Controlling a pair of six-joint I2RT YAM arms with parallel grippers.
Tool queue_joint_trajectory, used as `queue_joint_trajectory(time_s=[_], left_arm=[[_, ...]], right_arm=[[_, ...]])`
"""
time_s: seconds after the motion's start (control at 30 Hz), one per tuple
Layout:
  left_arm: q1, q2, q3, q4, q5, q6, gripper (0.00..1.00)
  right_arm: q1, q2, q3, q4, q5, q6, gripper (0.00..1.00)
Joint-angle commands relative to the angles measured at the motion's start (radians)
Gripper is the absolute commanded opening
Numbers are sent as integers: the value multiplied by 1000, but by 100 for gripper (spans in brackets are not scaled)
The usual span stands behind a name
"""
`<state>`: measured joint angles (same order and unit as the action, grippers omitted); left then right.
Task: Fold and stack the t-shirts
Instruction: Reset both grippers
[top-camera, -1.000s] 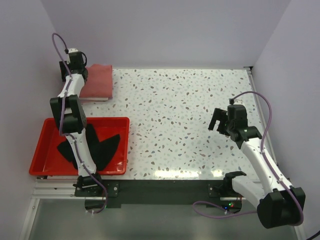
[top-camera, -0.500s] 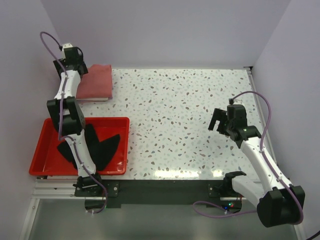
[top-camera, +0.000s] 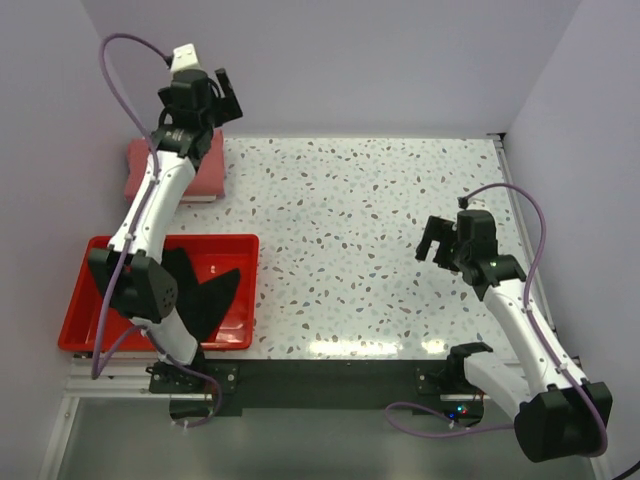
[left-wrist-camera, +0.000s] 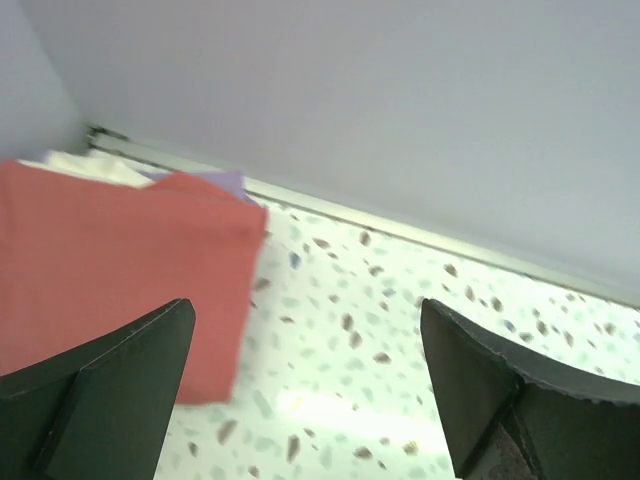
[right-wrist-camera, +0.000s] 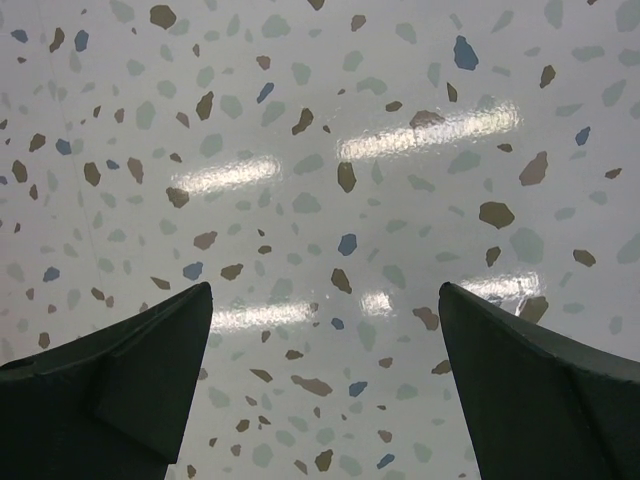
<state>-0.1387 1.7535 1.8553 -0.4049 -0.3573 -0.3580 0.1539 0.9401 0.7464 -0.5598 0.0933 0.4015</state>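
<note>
Both the left gripper (left-wrist-camera: 305, 320) and the right gripper (right-wrist-camera: 325, 290) stand released, empty. One limp black cloth t-shirt (top-camera: 215, 295) lies in the rigid red plastic tray (top-camera: 75, 330) at the near-left edge of the bench (top-camera: 350, 220). It is probably light and floppy, so better to pinch its shoulders. A folded dusty-red cloth t-shirt (left-wrist-camera: 110, 280) tops the far-left corner stack. Half a second ago the left gripper hung further left.

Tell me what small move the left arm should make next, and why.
Probably swing the left gripper down toward the crumpled black cloth t-shirt in the red plastic tray. Its jaws are open and empty above the folded salmon t-shirt, while the black one is not yet folded.
</note>
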Motion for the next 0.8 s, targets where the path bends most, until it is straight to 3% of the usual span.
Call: queue_joint_trajectory(time_s=[0.0,0.2,0.33,0.43,0.63,0.77], left_arm=[[-66,-86,-167,30,48,-100,100],[-238,-359,-652,215,-6,-163,100],[-329,-526,-833,215,-72,-235,100],[-387,-590,-909,175,-101,-297,100],[-555,-623,-921,23,-213,-398,100],[-665,-600,-924,26,-238,-412,100]], right_arm=[[-4,-18,25,20,-35,-10,99],[-4,-35,21,37,-90,-20,99],[-5,-61,4,44,-70,-13,99],[-4,-92,-4,54,-57,-7,99],[-5,-155,-41,118,-87,3,99],[-4,-176,-44,106,-60,10,99]])
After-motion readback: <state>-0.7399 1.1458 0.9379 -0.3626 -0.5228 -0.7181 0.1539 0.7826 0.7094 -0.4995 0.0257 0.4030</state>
